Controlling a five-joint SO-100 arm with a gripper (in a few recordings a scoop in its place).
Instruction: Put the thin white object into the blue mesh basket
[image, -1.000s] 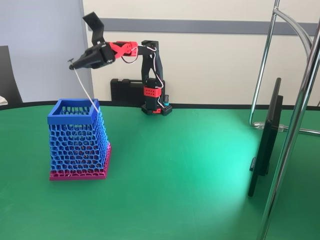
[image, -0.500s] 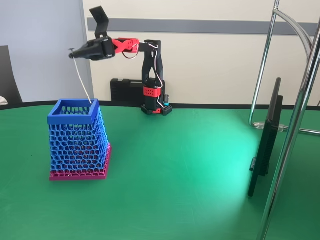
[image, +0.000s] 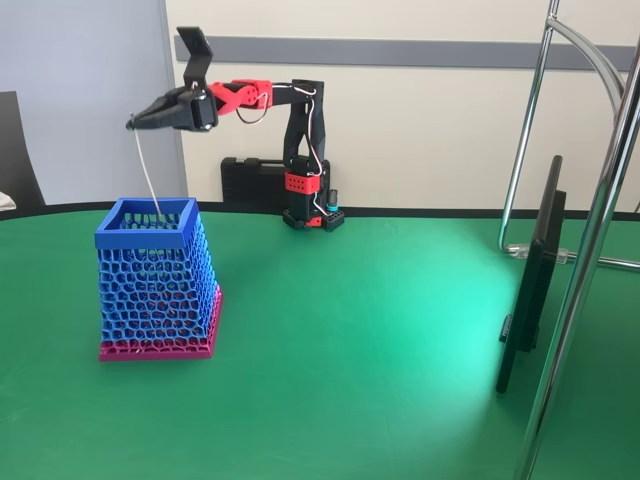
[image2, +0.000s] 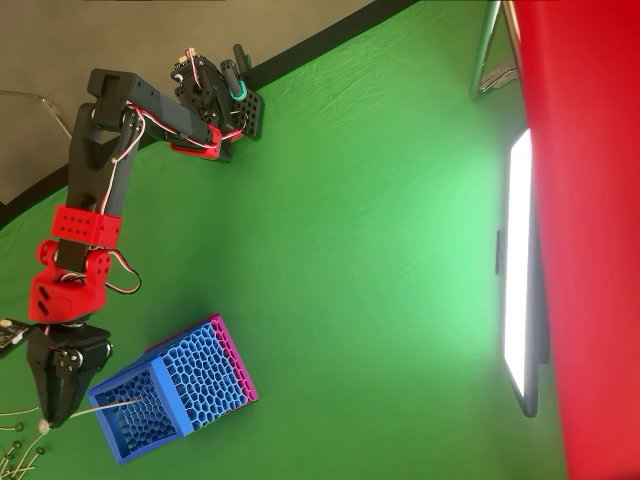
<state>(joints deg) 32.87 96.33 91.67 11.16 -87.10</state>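
one thin white object (image: 146, 170) | pinched in gripper (image: 133, 124) | lower end inside blue mesh basket (image: 155, 280)

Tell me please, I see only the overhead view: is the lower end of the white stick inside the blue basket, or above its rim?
Observer: In the fixed view the thin white object hangs almost upright from the jaws. Its lower end seems to be just within the opening of the blue mesh basket, near the back rim.
Operator: How high are the jaws over the basket?
Observer: Well above the rim. Most of the object is outside the basket.
Operator: Does the basket stand straight?
Observer: Yes, upright on its pink base on the green table.
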